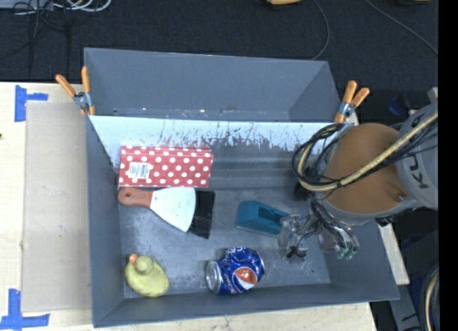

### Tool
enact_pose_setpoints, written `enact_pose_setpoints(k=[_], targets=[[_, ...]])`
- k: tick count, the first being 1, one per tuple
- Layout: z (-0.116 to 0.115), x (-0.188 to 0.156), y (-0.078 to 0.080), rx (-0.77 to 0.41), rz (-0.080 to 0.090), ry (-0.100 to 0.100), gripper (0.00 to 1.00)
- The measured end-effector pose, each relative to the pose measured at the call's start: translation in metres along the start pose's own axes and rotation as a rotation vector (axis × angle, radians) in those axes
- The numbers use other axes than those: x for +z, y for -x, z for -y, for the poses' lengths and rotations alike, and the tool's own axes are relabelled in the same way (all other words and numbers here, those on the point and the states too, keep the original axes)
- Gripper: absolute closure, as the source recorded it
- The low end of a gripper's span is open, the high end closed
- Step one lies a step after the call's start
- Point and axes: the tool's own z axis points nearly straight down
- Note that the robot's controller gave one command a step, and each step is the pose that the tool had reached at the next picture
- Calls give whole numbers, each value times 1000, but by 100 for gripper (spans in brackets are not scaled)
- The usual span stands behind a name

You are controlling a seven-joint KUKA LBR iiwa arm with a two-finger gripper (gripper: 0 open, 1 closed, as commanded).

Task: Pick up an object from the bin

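My gripper (295, 240) hangs low over the right part of the bin floor. Just to its left lies a teal blue wedge-shaped block (259, 217), its right end close to the gripper; whether they touch I cannot tell. A crushed blue soda can (235, 271) lies on its side below and left of the gripper, apart from it.
A red box with white dots (165, 167) rests against the back wall at the left. In front of it lies a white brush with black bristles and an orange handle (172, 208). A yellow rubber duck (146, 276) sits in the front left corner. The arm's orange cover and cables fill the right side.
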Motion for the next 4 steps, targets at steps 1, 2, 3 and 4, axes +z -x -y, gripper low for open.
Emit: enact_pose_setpoints(k=[1,2,3,4], targets=[[0,0,0,-2,0,0,0],[0,0,0,-3,0,0,0],[-5,30,20,45,4,0,0],[-48,38,52,31,-3,-4,0]])
